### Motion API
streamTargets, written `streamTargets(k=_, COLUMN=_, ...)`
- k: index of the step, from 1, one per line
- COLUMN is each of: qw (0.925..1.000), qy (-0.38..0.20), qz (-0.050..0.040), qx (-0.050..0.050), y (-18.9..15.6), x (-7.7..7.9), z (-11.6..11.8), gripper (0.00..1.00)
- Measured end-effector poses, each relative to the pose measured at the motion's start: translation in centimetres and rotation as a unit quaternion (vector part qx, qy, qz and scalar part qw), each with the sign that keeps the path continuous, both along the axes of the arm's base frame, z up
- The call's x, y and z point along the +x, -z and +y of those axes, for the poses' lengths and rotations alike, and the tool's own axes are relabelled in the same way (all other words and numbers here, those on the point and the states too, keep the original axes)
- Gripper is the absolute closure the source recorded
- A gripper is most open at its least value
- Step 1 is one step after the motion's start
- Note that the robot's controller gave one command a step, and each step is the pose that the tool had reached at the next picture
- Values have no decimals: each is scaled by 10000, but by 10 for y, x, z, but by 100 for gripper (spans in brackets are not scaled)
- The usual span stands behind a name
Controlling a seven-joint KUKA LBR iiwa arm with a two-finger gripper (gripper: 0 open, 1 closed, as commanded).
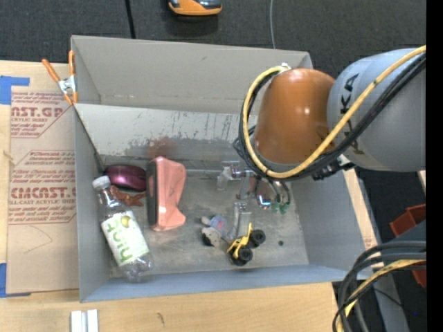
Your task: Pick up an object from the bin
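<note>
Near the front wall of the scuffed grey bin (pixel 194 68), right of middle, a small yellow-and-black wheeled toy (pixel 241 247) lies just beneath the gripper (pixel 242 218), whose grip cannot be told, a clear bottle (pixel 124 237) fills the front left corner, and dark floor (pixel 311 12) lies beyond the far wall.

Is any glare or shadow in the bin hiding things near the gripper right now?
Camera view: a pale sheen streaks the back wall of the bin, away from the loose things; the floor is evenly lit, with only soft shadow around the gripper, so the yellow-and-black toy by it reads plainly; the arm's orange cover blocks the right rear corner.
</note>
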State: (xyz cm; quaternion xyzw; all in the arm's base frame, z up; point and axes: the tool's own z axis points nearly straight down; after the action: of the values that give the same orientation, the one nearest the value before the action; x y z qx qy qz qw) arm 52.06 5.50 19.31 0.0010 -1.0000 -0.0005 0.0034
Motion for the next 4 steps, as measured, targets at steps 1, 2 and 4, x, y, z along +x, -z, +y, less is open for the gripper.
streamTargets(k=1, qw=10000, qy=6, qz=-40, qx=2, y=-5, x=2, z=0, gripper=0)
streamTargets(k=2, qw=10000, qy=-39, qz=-67, qx=5, y=59, x=3, z=-3, gripper=0)
streamTargets(k=4, qw=10000, qy=-83, qz=-31, qx=-6, y=46, x=13, z=-3, gripper=0)
